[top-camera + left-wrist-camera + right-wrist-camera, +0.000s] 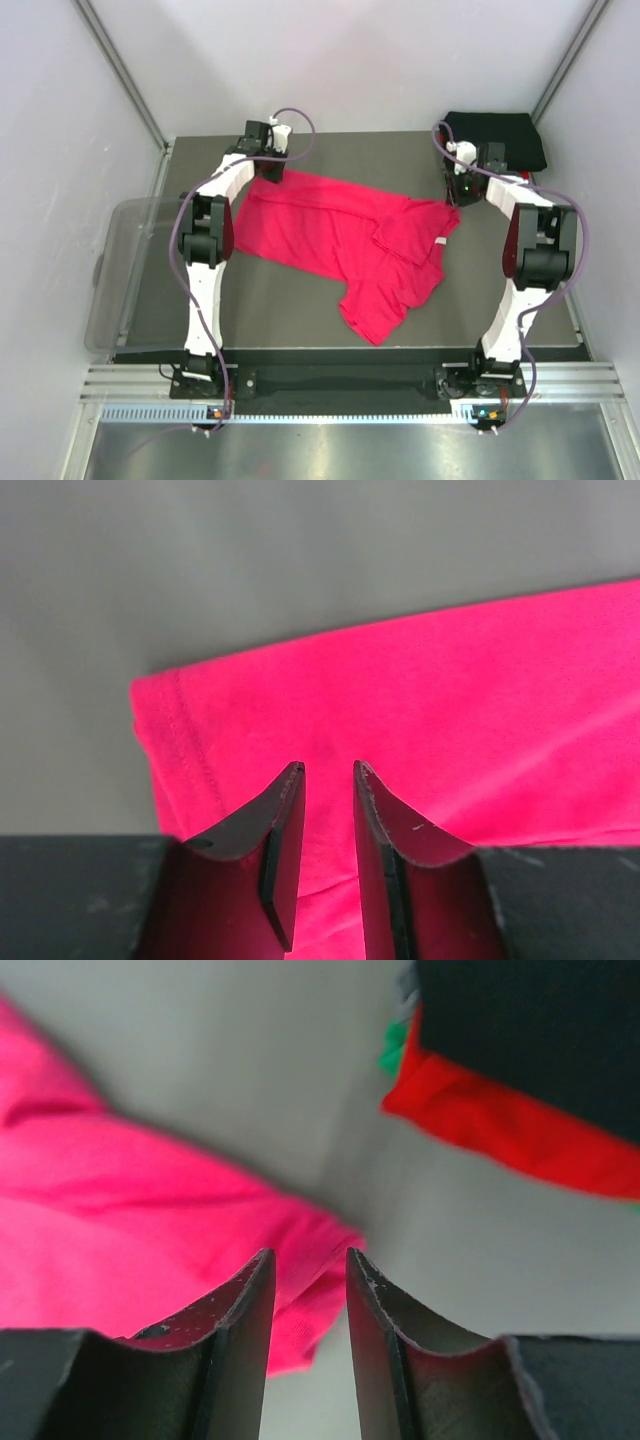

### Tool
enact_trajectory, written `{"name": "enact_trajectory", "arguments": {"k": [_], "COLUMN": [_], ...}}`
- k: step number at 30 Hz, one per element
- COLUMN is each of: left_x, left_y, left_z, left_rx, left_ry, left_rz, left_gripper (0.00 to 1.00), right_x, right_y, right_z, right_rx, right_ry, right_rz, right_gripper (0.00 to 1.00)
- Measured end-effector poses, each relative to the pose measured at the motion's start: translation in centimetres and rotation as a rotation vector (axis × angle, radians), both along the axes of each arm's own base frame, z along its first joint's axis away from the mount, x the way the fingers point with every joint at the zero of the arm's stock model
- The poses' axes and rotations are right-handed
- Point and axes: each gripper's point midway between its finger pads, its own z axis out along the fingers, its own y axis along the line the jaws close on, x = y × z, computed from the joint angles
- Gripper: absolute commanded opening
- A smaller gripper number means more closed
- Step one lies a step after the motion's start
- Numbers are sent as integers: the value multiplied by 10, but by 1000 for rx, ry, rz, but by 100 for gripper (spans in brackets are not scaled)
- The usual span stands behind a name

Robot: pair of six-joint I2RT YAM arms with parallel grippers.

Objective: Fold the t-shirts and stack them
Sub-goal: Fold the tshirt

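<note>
A magenta-pink t-shirt [340, 240] lies spread and partly rumpled on the dark table, with a small white label [439, 241] near its right side. My left gripper [268, 172] hovers over the shirt's far left corner. In the left wrist view the gripper [328, 770] is narrowly open, with the hemmed pink cloth [420, 700] lying below the gap. My right gripper [456, 190] is at the shirt's far right corner. In the right wrist view it [308, 1255] is open over a pink cloth tip [300, 1290]. A folded stack [500, 140] lies far right: black [530, 1030] on red [500, 1125] with a green edge [393, 1050].
A clear plastic bin [120, 270] sits on the table's left side. Grey walls close in the back and both sides. The arm bases stand at the near edge on a metal rail [340, 385].
</note>
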Motion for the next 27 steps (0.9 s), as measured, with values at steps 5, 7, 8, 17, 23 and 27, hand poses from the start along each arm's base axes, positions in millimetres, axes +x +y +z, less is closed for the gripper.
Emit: {"name": "enact_trajectory", "arguments": {"k": [5,7,8,17,23,27], "left_x": [0,2,5,19,30,34], "left_y": [13,18,20,33,39,40], "left_z": [-18,-21,-20,-20,-21,-19], "left_rx": [59,72,81,122,158,166], "left_ry": [23,23,16,-11,-37,-49], "left_rz": [33,45,53,99,117,118], "left_gripper": [32,32,32,31,30,29], "right_x": [1,-2,-2,-8,-12,-13], "right_y": [-6,-8,-9,-30,-58,-60], "right_z": [-25,-30,-30,-33,-33,-33], "right_rx": [-14,-26,-32,-57,-42,-40], "right_ry": [66,84,88,114,123,123], "right_rz": [-14,-14,-16,-53,-121,-124], "right_gripper": [34,34,33,31,31,31]}}
